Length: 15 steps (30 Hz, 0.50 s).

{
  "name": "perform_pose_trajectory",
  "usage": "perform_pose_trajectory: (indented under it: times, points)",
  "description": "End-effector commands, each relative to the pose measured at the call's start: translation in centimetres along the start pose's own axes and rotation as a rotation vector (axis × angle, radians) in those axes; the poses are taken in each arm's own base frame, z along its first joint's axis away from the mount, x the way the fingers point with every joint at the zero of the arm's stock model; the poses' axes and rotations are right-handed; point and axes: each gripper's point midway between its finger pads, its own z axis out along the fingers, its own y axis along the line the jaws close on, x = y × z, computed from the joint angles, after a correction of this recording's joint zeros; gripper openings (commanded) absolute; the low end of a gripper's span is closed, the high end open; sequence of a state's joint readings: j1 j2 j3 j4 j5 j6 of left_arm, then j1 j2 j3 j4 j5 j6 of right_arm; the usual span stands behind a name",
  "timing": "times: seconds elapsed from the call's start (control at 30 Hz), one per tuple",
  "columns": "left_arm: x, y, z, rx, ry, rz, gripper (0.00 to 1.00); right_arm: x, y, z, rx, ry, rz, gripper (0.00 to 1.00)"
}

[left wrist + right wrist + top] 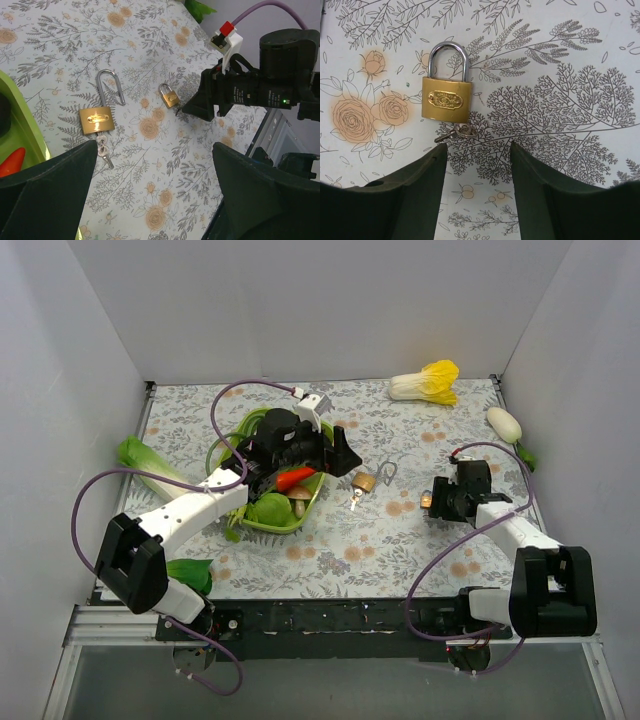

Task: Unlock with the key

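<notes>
The key [103,151] lies flat on table [60,55], touching base of brass padlock [95,120] at its 6 o'clock; long axis approx 11–5, free end twd 5. Both gape, empty: left tool [155,150], right tool [478,147]. Risk: thin key skids off the pads, or the unheld padlock turns w/ it.

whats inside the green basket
A red chili, a brown mushroom and a leafy green show. The left arm covers the basket's far half, so anything there is hidden.
</notes>
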<state>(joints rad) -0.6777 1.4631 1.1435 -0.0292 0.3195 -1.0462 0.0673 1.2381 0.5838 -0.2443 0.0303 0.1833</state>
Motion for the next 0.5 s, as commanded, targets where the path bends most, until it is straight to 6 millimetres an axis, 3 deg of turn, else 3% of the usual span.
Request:
perform_pose_trajectory:
  times: [0.0, 0.33, 0.47]
  points:
    - [0.0, -0.5, -0.1, 0.027, 0.002, 0.003, 0.98, -2.5, 0.4, 1.0, -0.029, -0.076, -0.057, 0.58]
    - [1.0, -0.2, 0.6, 0.034, 0.033, -0.018, 0.98, -2.3, 0.1, 1.9, -0.024, -0.080, -0.087, 0.52]
    - [1.3, -0.3, 0.8, 0.043, 0.042, -0.023, 0.98, -2.4, 0.3, 2.0, -0.033, -0.080, -0.096, 0.45]
